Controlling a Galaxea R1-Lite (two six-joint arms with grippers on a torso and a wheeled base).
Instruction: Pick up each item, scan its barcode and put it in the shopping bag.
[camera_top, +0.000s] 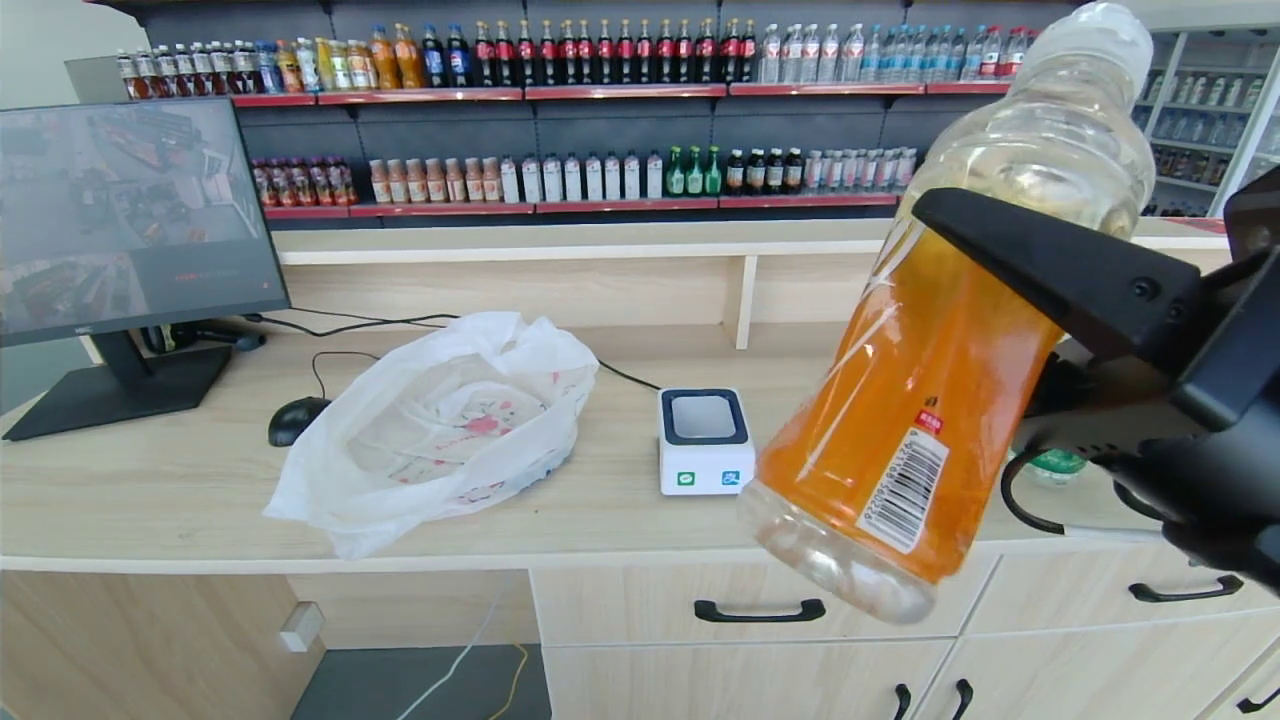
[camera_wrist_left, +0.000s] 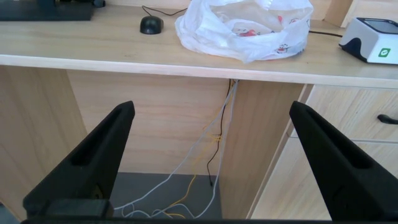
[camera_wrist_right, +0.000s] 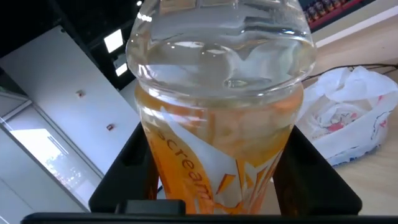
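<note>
So the shopping bag (camera_top: 440, 420) sits just left of the scanner (camera_top: 704, 440) on the counter (camera_top: 150, 500). Its mouth is open upward, and all I can make out inside is white plastic with red print.

The bottle (camera_top: 930, 400) is up in the air to the right of the scanner and closer to the camera. It's tilted, orange through the middle and clear at both ends, and the barcode sticker near its low end faces the head camera. The right gripper (camera_wrist_right: 219, 134) has it clamped around the middle, one black finger on each side.

The left gripper (camera_wrist_left: 211, 109) hangs lower than the scanner, below the counter edge. Its fingers are spread wide with nothing between them, just cables behind.

Count: one bag, one scanner, one bottle in the grip. There's also one mouse (camera_top: 296, 419) and one monitor (camera_top: 130, 215), both left of the scanner past the bag. The green lower part of another bottle peeks out to the scanner's right, mostly hidden.
</note>
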